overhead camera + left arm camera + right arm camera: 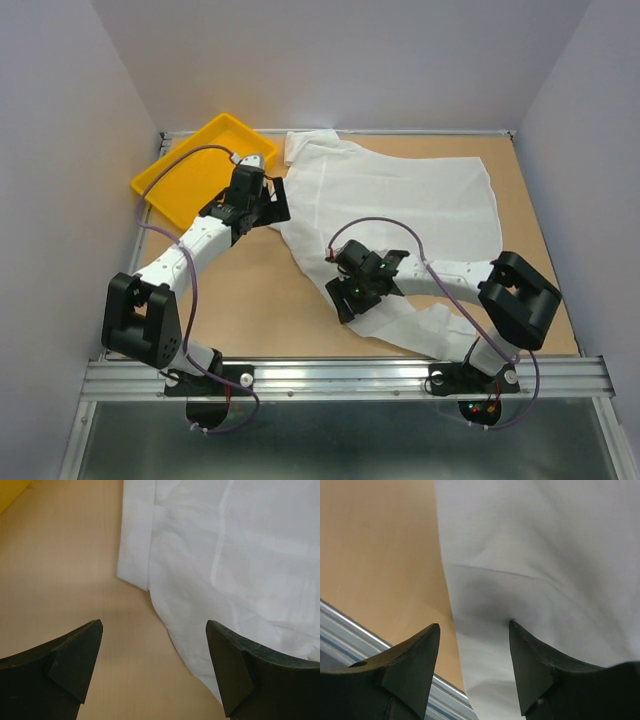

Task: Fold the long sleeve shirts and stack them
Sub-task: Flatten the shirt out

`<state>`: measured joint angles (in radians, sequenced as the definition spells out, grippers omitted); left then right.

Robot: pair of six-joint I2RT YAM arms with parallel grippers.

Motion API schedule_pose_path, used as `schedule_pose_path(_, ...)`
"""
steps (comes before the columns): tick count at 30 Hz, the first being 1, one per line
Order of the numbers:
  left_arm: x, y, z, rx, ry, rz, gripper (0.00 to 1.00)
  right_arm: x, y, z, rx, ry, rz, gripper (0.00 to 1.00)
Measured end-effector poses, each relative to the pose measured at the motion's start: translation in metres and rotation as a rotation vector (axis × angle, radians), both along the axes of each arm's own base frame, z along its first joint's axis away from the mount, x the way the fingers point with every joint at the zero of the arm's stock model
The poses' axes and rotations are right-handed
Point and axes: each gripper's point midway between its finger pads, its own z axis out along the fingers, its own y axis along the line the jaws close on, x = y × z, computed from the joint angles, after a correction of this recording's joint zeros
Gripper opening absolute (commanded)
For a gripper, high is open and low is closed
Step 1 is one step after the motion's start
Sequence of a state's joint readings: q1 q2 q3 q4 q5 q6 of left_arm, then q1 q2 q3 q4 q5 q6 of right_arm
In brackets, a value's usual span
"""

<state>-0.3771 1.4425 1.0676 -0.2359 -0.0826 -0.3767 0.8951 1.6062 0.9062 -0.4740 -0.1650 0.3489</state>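
the right gripper (472, 625), jaws apart, hangs over the edge of the shirt (400, 195), whose sleeve (425, 328) seems to run toward the near right; the left gripper (154, 624), wide apart, sits beside its left edge.

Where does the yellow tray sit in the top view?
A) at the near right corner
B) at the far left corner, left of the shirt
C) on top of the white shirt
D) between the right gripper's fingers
B: the yellow tray lies at the far left corner, and the white shirt is spread to its right.
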Motion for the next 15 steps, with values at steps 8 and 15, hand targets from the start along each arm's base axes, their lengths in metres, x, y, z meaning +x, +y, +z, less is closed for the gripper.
schedule_pose_path(8,-0.01,0.005,-0.008,0.003,0.017,0.015,0.97,-0.052,0.071,0.004,0.108,0.031,0.225,0.58)
schedule_pose_path(15,-0.025,0.02,-0.009,0.018,0.025,0.079,0.97,-0.084,0.08,0.006,0.139,0.082,0.342,0.56)
